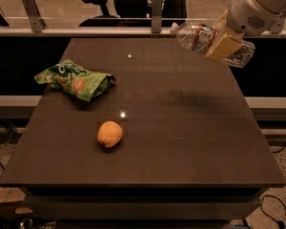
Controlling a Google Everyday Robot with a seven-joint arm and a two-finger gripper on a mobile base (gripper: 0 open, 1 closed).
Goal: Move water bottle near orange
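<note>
Upper right of frame: gripper (223, 46), jaws clamped across water bottle (196, 36). Bottle held in air over the table's (190, 128) far right corner, tilted, cap toward left. Orange (109, 133) on table, lower left of centre, well apart. Green snack bag (75, 79) at left.

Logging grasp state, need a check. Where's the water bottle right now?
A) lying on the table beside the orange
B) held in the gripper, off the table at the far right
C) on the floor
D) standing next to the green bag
B: the gripper is shut on the water bottle, holding it tilted on its side in the air by the far right corner of the table, far from the orange.
</note>
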